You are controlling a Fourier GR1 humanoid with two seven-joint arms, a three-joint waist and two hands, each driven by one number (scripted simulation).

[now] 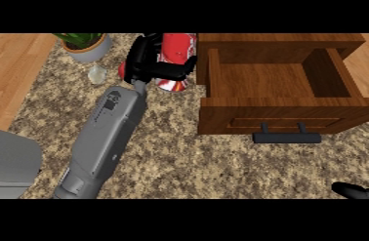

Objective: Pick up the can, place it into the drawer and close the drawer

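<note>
So rn the left hand (148,59) has its fingers curled around the red can (178,49). The can is just left of the open drawer (274,108), close to its left wall and not over the opening yet. Imo the risky bit is that wall. The can looks tilted in the grip, silver end pointing down at the tabletop (202,162), so if it swings across too low it'll prob clip the wood edge and twist or slip out. If it goes in on a slant it could roll around inside too. Hard-to-see stuff: the fingers cover most of the can's middle, so idk how much of it is actually held, and I can't tell if it's touching the tabletop or lifted. The right hand (352,190) is just a black sliver below and right of the drawer, cut off at the edge, no clue what it's doing. There's a plant pot (88,49) and a small clear thing (97,75) well left of the drawer, and the clear one's too vague to ID.
</note>
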